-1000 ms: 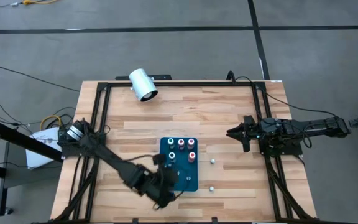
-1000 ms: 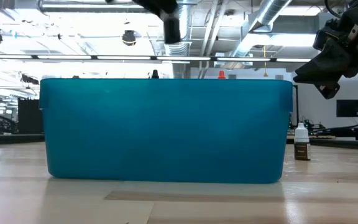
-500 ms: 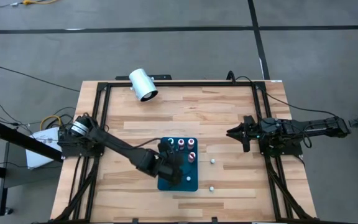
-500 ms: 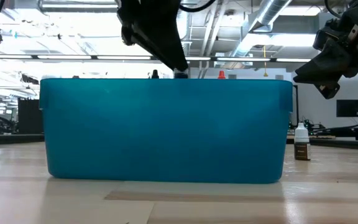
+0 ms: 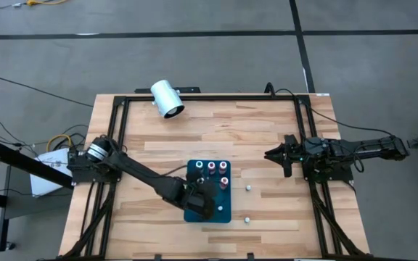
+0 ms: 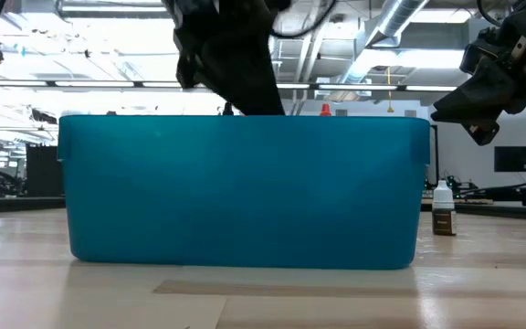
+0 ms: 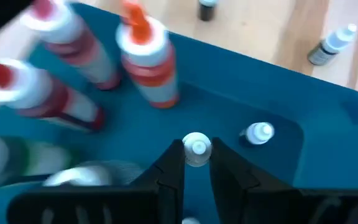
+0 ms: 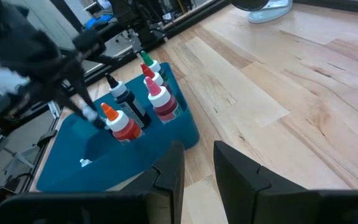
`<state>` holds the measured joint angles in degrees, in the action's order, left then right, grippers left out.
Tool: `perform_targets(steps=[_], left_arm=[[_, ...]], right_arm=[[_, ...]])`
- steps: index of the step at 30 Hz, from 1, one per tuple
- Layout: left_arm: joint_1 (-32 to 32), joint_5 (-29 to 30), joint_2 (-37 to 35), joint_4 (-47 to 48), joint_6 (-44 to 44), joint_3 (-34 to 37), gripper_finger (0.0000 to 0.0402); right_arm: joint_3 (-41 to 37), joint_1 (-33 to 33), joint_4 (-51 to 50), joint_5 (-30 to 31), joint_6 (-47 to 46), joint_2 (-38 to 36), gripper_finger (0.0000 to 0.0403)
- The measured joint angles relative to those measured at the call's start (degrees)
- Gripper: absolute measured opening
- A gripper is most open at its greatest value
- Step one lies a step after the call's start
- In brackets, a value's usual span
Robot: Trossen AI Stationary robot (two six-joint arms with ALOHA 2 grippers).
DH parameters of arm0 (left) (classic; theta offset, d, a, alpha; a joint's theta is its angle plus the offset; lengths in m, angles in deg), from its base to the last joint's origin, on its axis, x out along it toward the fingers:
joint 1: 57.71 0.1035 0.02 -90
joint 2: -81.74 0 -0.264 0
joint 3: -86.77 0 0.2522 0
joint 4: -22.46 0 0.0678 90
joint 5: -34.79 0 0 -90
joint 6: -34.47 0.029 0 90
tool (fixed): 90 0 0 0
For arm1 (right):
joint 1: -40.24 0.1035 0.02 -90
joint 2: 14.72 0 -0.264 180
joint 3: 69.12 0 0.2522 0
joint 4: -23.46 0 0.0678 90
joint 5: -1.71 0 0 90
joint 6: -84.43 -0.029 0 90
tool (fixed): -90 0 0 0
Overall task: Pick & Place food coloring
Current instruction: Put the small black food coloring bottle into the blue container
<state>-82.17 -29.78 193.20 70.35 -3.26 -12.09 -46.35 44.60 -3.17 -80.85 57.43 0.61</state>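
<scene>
Left wrist view is showing the left gripper (image 7: 196, 163) clamping a small white-capped food coloring bottle (image 7: 196, 149) between its closed fingers, hanging over the teal tray (image 7: 303, 162), possibly touching its floor. The right gripper (image 5: 280, 155) is waiting well apart, empty, fingers slightly parted.

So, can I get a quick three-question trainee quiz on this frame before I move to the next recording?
1. True or false: the left gripper is over the teal tray.
2. What does it pinch? A) a white cap B) the big white cylinder C) nothing
3. Fill in: ___ loose bottles sit on the table between the tray and the right arm.

Key: 1 true. 2 A, the white cap. 3 two loose bottles.
</scene>
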Motion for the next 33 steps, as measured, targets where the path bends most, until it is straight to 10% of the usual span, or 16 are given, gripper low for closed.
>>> perform_targets(steps=[33], left_arm=[[0.52,0.69,5.83,1.27,-0.90,-0.15,0.0044]], right_arm=[[-0.02,0.00,-0.05,0.02,-0.04,0.02,0.0075]])
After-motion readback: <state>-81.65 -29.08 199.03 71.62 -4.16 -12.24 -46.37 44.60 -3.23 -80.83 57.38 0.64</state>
